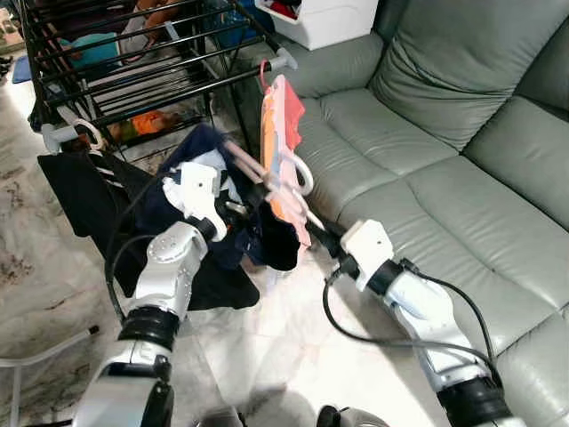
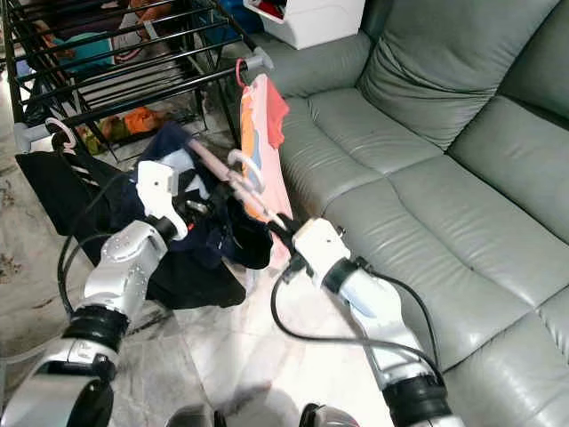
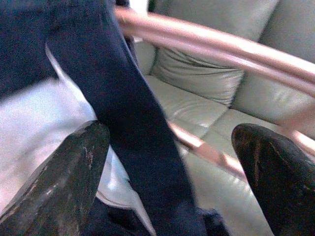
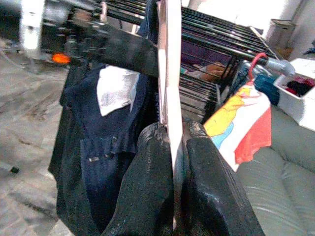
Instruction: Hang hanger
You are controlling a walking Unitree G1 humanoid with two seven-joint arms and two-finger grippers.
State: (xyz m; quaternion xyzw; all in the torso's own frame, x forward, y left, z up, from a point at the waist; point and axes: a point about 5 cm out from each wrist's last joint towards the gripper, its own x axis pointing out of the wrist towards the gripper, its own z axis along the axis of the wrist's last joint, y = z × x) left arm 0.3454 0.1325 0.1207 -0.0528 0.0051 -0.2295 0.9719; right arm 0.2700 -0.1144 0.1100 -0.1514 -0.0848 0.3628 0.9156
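While clamping hanger (image 4: 167, 98), right tool (image 4: 178, 147) closed

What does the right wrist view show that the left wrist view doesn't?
Right wrist view alone: the right gripper shut on a pale hanger bar, the black drying rack, and a colourful garment hung from its rail by a red hook. Left wrist view alone: the left gripper open around the pink hanger, with sofa cushions behind. Both share the dark blue garment.

Hung orange garment (image 1: 283, 133) and sofa (image 1: 427, 178) crowd the rack (image 1: 133, 62).
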